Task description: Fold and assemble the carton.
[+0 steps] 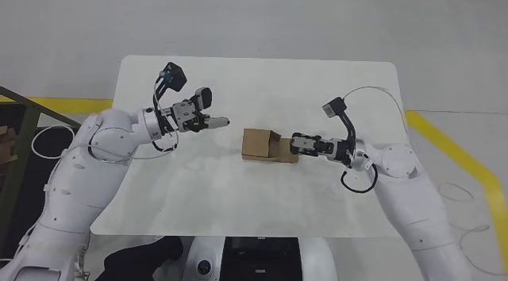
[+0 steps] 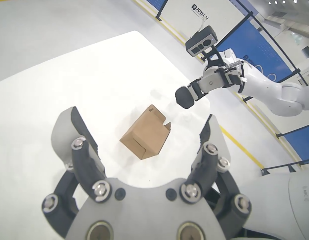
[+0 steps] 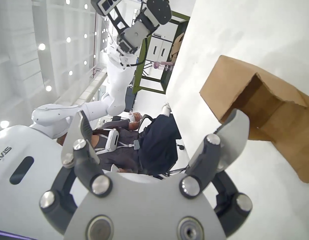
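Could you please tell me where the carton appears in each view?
Top view: carton at the middle of the table.
Left wrist view: on the table, ahead of the left gripper.
Right wrist view: close beside the right gripper, open end towards it.
Shared landmark: the white table.

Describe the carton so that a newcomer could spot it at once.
Look at the white table: near its middle, between the left gripper and the right gripper, lies a cardboard carton. Its brown colour stands out against the white top and arms, and its open, flapped end faces the right gripper.
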You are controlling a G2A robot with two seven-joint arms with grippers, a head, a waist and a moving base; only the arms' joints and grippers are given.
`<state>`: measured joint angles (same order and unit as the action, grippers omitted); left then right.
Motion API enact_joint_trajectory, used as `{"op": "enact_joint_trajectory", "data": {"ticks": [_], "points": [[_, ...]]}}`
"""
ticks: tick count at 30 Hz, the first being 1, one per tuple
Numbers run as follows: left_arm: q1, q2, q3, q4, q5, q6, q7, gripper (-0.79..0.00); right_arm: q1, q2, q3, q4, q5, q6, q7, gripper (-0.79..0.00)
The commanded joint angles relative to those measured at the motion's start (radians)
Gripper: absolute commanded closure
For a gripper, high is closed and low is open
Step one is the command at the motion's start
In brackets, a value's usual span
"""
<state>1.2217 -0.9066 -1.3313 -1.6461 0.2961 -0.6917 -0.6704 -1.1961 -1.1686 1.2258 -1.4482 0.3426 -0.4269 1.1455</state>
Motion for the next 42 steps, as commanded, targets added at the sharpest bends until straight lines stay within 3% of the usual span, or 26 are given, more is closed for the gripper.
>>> {"op": "enact_joint_trajectory", "data": {"ticks": [1,14,19,26,30,34,42], "points": [[0.002,0.0,0.006,0.004,-0.005,-0.002,-0.009,-0.785,-0.004,0.002,0.008,-0.009,0.015,-0.009,-0.004,-0.785],[0.002,0.0,0.006,0.004,-0.005,-0.002,-0.009,-0.785,-0.006,0.003,0.01,-0.01,0.033,-0.016,0.003,-0.785],[0.006,-0.003,0.009,-0.052,0.126,0.039,0.056,-0.785,-0.006,0.003,0.01,-0.01,0.033,-0.016,0.003,-0.785],[-0.02,-0.024,0.084,0.012,0.334,-0.02,0.255,-0.785,-0.006,0.003,0.01,-0.01,0.033,-0.016,0.003,-0.785],[-0.058,-0.039,0.139,0.082,0.492,-0.11,0.392,-0.785,-0.006,0.003,0.01,-0.01,0.033,-0.016,0.003,-0.785],[-0.079,-0.053,0.178,0.15,0.671,-0.112,0.557,-0.785,-0.006,0.003,0.01,-0.01,0.033,-0.016,0.003,-0.785],[-0.097,-0.058,0.192,0.242,0.889,-0.213,0.813,-0.785,-0.006,0.003,0.01,-0.01,0.033,-0.016,0.003,-0.785]]}}
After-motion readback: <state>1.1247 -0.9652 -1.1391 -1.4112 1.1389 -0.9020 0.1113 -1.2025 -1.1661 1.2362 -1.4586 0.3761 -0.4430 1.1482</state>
